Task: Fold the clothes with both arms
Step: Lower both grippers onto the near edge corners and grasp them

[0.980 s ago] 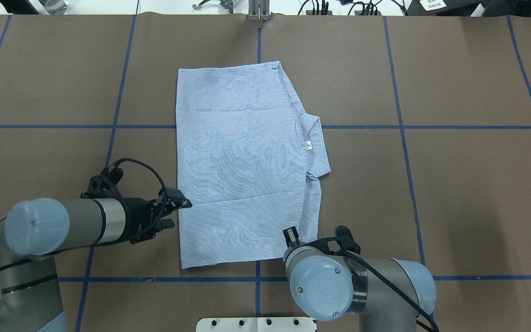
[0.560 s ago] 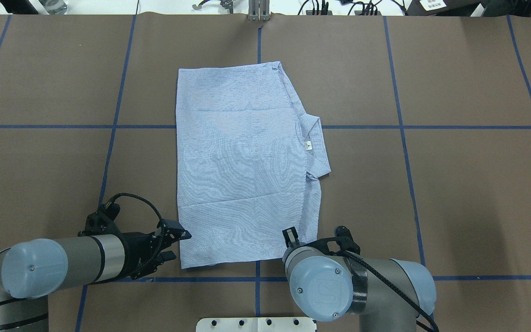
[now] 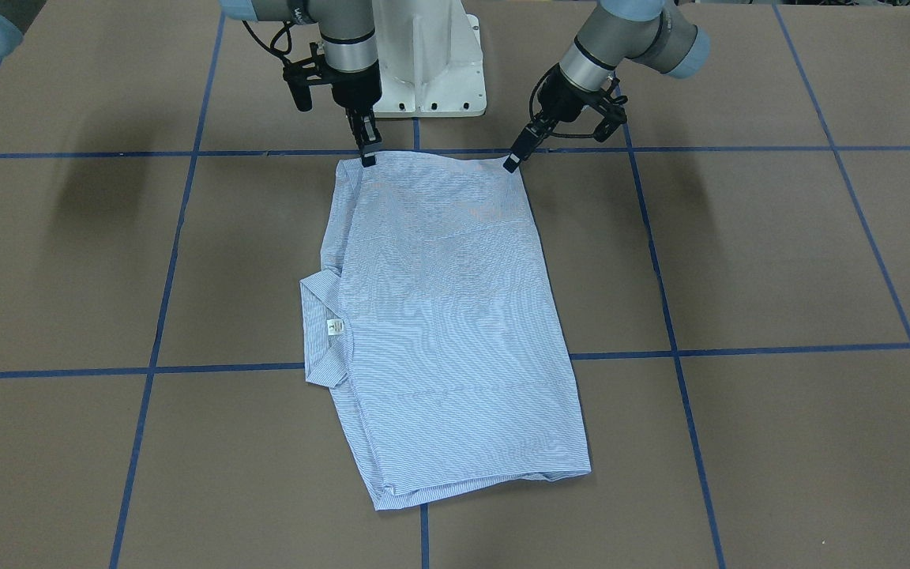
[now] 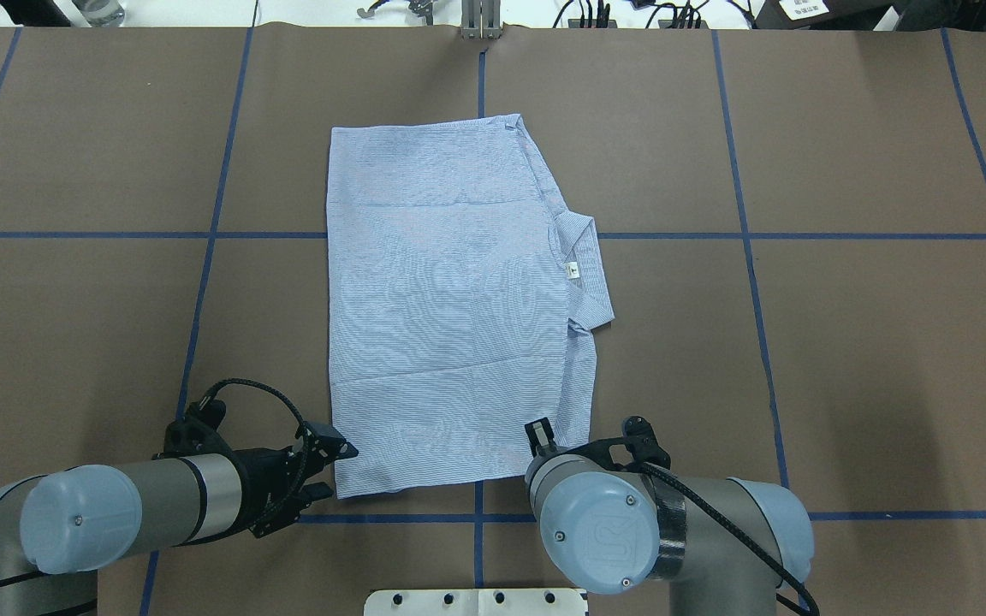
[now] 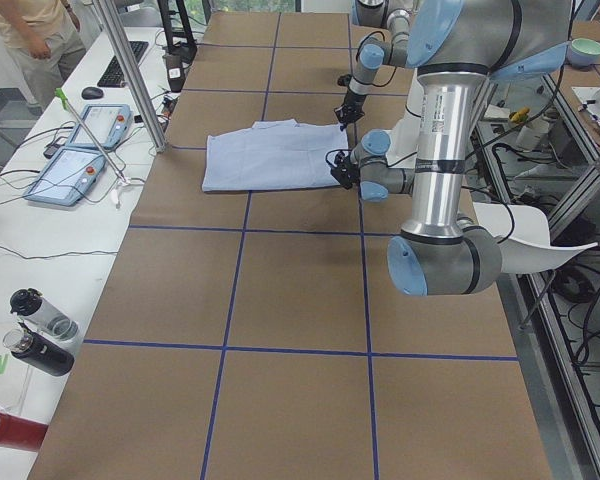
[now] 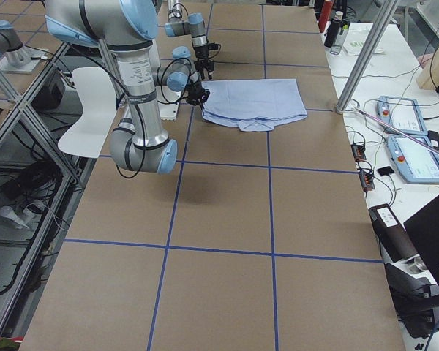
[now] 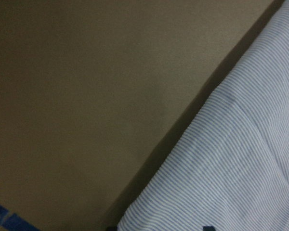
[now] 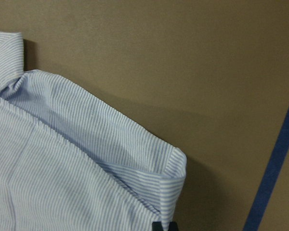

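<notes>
On the brown table [image 4: 844, 342], centre of the overhead view: one shirt [image 4: 450, 308], light blue with fine white stripes. It is folded to a tall rectangle and lies flat across a crossing of blue tape lines [image 4: 801, 235].
- Collar [image 4: 587, 274]: juts from the shirt's right edge at mid-height in the overhead view, with a small white neck label [image 4: 573, 270] on it.
- Left arm [image 4: 116, 509]: enters at the lower left of the overhead view, lying nearly level.
- Left gripper [image 4: 337, 469]: at the shirt's lower-left corner. Its fingers are spread apart, one higher in the frame than the other, with the tips just beside the cloth edge. The left wrist view shows the striped edge running diagonally across the lower right, with bare table beyond.
- Right arm [image 4: 673, 530]: enters at the bottom centre of the overhead view, and its wrist covers most of its own gripper.
- Right gripper [image 3: 367, 156]: at the top left of the shirt in the front-facing view, pointing straight down. The jaws are drawn together, seemingly pinching the cloth at that corner. The right wrist view shows a folded corner directly above a dark fingertip.
- White pedestal base [image 3: 431, 55]: top centre of the front-facing view, between the two arms.
</notes>
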Controlling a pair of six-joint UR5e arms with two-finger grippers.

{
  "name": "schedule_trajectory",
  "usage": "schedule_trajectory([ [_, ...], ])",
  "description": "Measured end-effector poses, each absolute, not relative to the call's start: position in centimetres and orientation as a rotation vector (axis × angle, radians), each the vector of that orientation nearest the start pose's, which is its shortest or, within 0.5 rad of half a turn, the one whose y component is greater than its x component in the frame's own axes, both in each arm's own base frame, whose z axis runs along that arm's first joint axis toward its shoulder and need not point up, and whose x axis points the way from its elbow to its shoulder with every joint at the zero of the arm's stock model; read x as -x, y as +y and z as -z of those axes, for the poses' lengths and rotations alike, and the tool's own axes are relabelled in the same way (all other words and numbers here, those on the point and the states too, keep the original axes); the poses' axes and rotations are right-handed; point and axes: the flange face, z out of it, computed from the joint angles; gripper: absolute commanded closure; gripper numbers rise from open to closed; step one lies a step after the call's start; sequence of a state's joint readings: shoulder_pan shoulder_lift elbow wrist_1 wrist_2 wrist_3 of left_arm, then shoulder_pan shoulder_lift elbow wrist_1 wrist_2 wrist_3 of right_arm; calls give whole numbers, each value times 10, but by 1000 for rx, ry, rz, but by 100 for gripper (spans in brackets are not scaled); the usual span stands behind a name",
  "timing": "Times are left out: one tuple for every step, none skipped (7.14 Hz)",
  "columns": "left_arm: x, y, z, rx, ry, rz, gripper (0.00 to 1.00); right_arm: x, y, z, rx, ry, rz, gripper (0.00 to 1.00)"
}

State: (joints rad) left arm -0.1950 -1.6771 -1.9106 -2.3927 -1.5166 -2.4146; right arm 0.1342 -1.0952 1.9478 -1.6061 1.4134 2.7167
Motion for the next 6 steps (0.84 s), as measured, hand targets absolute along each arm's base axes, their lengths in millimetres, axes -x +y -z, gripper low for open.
schedule_trajectory([
  [-489,-237,-349,402,1254,1003,40,567,-227,-240,285,-845,-1266,100],
  [-497,-235,-345,414,1220,1078,40,567,-227,-239,285,-846,-1267,100],
  [-505,-230,-341,414,1183,1136,40,567,-227,-240,285,-845,-1268,100],
  [-508,-225,-336,411,1158,1167,39,567,-228,-239,285,-846,-1269,100],
  [-507,-219,-328,410,1137,1177,37,567,-228,-239,285,-846,-1269,100],
  [-506,-212,-322,408,1115,1181,37,567,-228,-239,286,-846,-1269,100],
])
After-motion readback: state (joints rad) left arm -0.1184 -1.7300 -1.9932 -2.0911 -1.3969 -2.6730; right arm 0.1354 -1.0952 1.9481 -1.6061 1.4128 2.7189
